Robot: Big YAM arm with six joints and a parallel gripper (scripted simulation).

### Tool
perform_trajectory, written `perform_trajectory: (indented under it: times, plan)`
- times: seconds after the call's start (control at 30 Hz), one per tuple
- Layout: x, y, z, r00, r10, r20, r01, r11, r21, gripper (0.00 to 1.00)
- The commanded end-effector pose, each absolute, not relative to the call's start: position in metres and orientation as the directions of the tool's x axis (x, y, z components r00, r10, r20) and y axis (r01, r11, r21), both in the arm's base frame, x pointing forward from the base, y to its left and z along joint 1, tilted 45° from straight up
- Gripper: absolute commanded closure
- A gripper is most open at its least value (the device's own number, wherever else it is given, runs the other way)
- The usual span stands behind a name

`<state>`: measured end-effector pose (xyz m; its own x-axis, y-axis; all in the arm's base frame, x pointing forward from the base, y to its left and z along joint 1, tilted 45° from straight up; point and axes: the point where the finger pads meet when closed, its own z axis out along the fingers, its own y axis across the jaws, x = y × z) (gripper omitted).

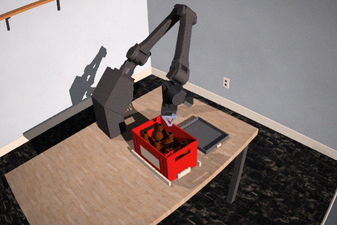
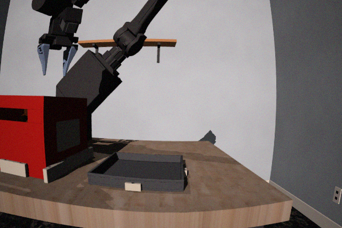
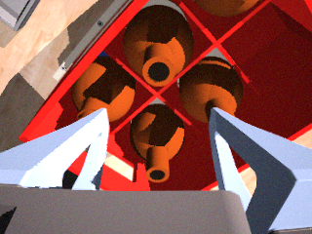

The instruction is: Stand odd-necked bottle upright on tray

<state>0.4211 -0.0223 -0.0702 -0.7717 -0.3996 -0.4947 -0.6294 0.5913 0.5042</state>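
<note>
Gripper [image 1: 169,120] in the top view hangs above the far rim of the red crate [image 1: 174,162], its pale blue fingers pointing down. Five brown bottles [image 1: 159,132] stand inside the crate, below and toward 7 o'clock of the fingertips. The dark grey tray [image 1: 215,146] lies on the wooden table [image 1: 68,168] at 3 o'clock of the crate, just beside it.

Exterior view: the gripper [image 2: 53,74] is open and holds nothing, well above the crate [image 2: 24,137]; the tray [image 2: 138,182] sits at 4 o'clock of it, bare.

Wrist view: between the spread fingers shows one bottle [image 3: 156,136], well below them; three more lie toward 12 o'clock, one at 10 o'clock. Which neck differs cannot be told.
</note>
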Motion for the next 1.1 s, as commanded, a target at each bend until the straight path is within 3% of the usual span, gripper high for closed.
perform_trajectory:
  times: [0.0, 1.07]
  plan:
    - [0.4259, -0.0190, -0.0772, -0.775, -0.402, -0.488, -0.627, 0.591, 0.508, 0.39]
    - [0.4229, -0.0149, -0.0795, -0.775, -0.404, -0.486, -0.627, 0.587, 0.512, 0.39]
